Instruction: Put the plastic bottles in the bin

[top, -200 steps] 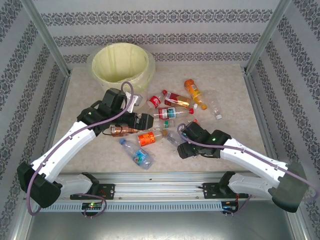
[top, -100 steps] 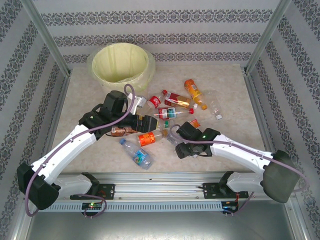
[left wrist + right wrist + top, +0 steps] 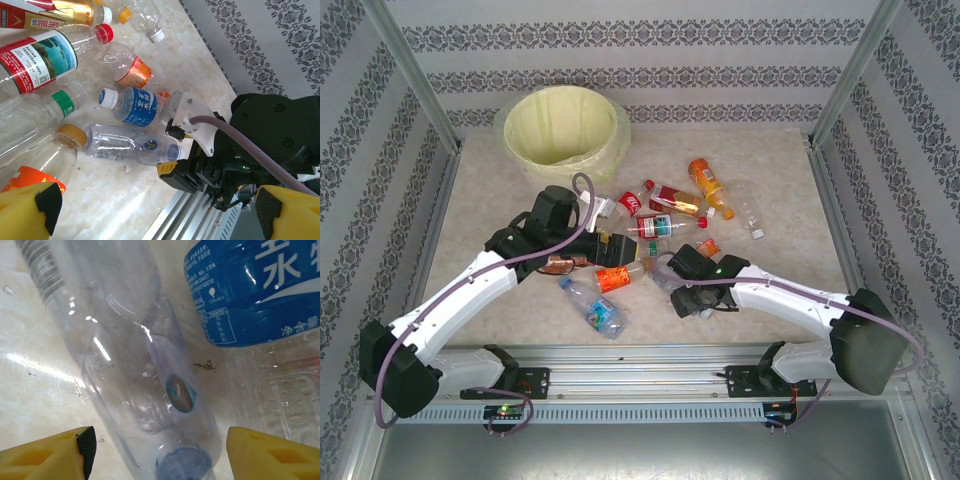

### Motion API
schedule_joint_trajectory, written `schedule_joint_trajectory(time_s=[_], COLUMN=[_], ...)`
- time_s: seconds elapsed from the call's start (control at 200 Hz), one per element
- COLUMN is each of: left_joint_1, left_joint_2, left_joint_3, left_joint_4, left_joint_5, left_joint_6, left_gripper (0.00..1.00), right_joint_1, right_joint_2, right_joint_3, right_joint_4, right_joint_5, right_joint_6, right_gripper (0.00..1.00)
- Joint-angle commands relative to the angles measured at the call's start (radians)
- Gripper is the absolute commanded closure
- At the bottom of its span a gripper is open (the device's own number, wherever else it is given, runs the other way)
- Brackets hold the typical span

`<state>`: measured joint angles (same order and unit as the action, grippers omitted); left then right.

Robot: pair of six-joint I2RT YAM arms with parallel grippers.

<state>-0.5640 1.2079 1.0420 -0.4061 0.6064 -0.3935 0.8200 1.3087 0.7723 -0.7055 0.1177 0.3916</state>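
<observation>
The bin (image 3: 608, 152), lined with a pale yellow bag, is seen at the far left of the tabletop (image 3: 790, 180). The plastic bottles (image 3: 660, 225) are scattered on their sides across the middle of the tabletop, nearer than the bin and to its right. At the far right of the scatter an orange bottle (image 3: 705, 180) and a small clear white-capped bottle (image 3: 752, 218) are found. A blue-capped bottle (image 3: 603, 312) lies nearest the near edge, a little apart from the rest. The left gripper (image 3: 160, 212) is held over the left side of the scatter, its yellow-padded fingers spread to their full width above the bottles. In its wrist view a red-labelled bottle (image 3: 40, 57) with a red cap, a green-labelled bottle (image 3: 62, 102) and a white-capped blue-labelled bottle (image 3: 132, 106) are seen lying close together. A small orange-labelled bottle (image 3: 131, 71) lies just beyond them. The right gripper (image 3: 162, 452) is found low at the near right side of the scatter, over a clear pale-blue-capped bottle (image 3: 120, 145). That bottle lies flat on the tabletop just beside the white-capped blue-labelled bottle. The right gripper's fingers are placed one on each side of the clear bottle's cap end, close to its walls. Whether the bottle is actually pinched or only straddled cannot be told.
</observation>
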Motion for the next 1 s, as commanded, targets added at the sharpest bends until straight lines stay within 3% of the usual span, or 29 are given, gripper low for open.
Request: schedule_joint_trajectory(time_s=[0.0,0.47,0.555,0.654,0.734,0.994], left_joint_1=[-0.017,-0.017,-0.017,-0.017,-0.017,-0.017], left_joint_2=[0.017,0.022,0.022,0.023,0.021,0.006], left_joint_3=[0.023,0.016,0.015,0.016,0.018,0.006], left_joint_4=[0.057,0.062,0.064,0.068,0.072,0.117], left_joint_5=[0.009,-0.023,-0.028,-0.028,-0.028,-0.025], left_joint_6=[0.022,0.015,0.015,0.01,0.0,-0.051], left_gripper=[0.0,0.0,0.0,0.0,0.0,0.0], right_joint_1=[0.005,0.033,0.041,0.045,0.044,0.043], right_joint_2=[0.018,0.143,0.148,0.137,0.116,-0.023], right_joint_3=[0.005,0.029,0.026,0.018,0.009,0.005], right_joint_4=[0.015,0.055,0.058,0.059,0.057,0.03], right_joint_5=[-0.015,-0.062,-0.061,-0.053,-0.041,-0.045], right_joint_6=[-0.021,-0.024,-0.014,-0.002,0.006,0.023], right_gripper=[0.3,0.3,0.34,0.36,0.44,0.46])
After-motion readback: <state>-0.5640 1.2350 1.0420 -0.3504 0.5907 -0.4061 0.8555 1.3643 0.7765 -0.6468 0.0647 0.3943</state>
